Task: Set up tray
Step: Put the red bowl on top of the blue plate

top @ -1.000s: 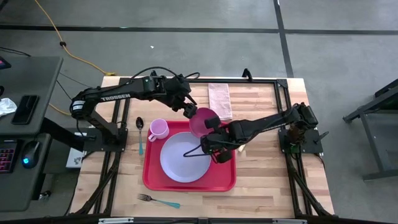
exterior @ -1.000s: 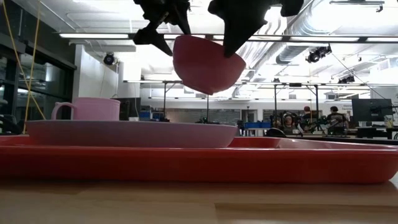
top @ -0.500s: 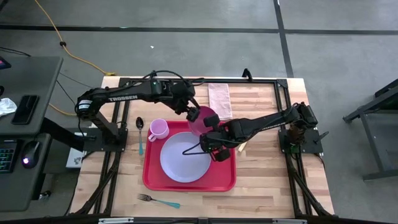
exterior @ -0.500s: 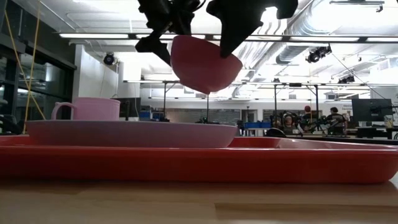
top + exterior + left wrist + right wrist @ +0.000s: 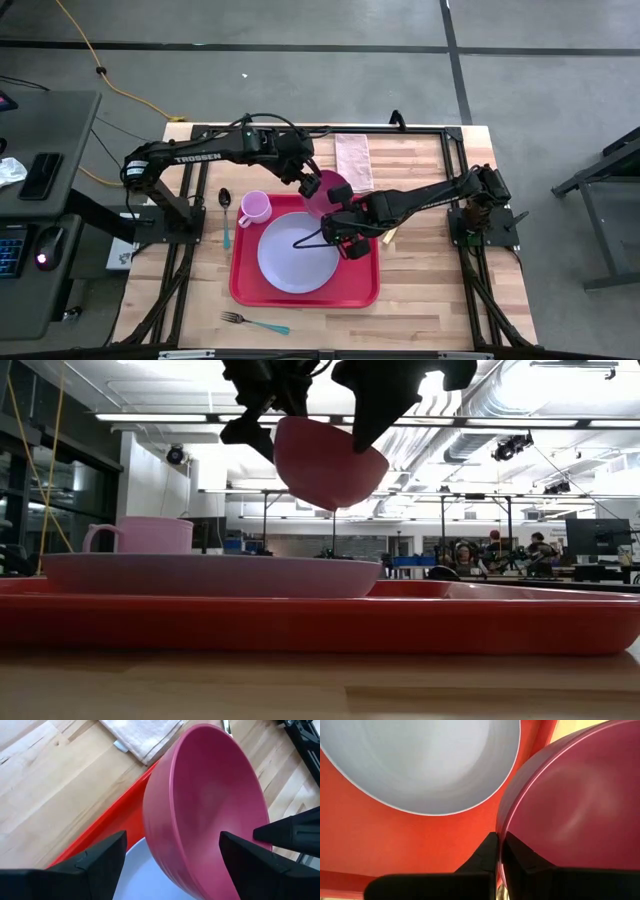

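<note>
High view, frame centre: right claw [image 5: 337, 213] pinches the deep pink plastic bowl's [image 5: 325, 192] rim above the flat red plastic tray [image 5: 305, 296]; left claw [image 5: 304, 180], wide open, apparently straddles the bowl without gripping.

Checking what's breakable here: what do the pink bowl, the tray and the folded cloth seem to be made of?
Pink bowl: likely plastic, smooth semi-matte with soft highlights, thin even rim, pinched by the right gripper. Tray: probably moulded red plastic, glossy, rounded corners, low rim. Cloth: woven fabric, matte, with a folded edge and textured surface.
</note>
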